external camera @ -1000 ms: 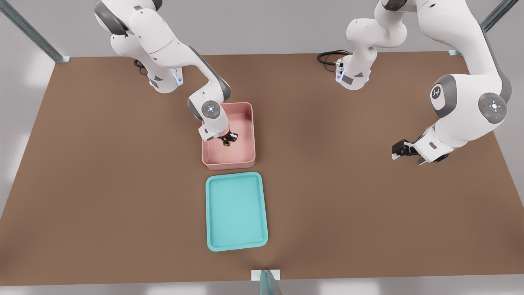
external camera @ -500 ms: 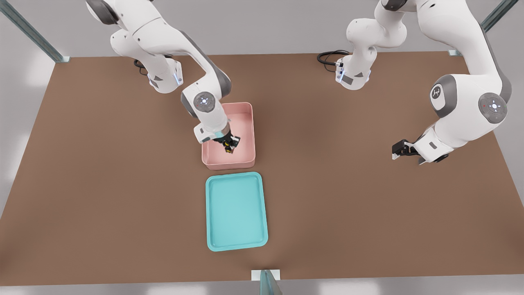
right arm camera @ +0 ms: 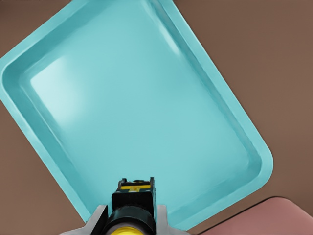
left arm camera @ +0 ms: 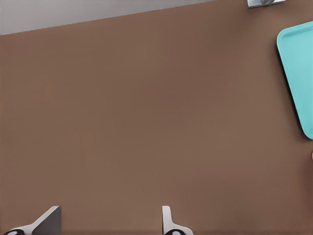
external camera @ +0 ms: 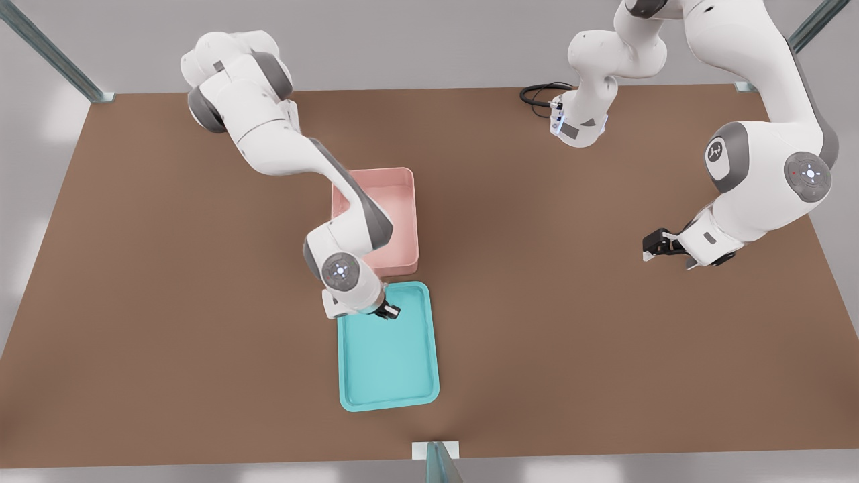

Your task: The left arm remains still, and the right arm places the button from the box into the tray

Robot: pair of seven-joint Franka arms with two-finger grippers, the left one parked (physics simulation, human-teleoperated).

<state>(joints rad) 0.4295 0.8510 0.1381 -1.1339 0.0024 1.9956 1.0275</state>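
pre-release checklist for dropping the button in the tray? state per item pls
1. Button held between the gripper fingers: ok, seen in the right wrist view.
2. Gripper over the tray: ok, above the end nearest the box.
3. Gripper clear of the box: ok.
4. Tray floor bare below the button: ok.
5. Height above the tray floor: cannot tell.
6. Gripper centred over the tray: not ok, it sits near the rim.

Front view: high, looks steeply down on whole table (external camera: pixel 604 349). Right wrist view: close above tray (right arm camera: pixel 146 107), gripper (right arm camera: pixel 133 223) at frame edge. Left wrist view: low over table, shares tray
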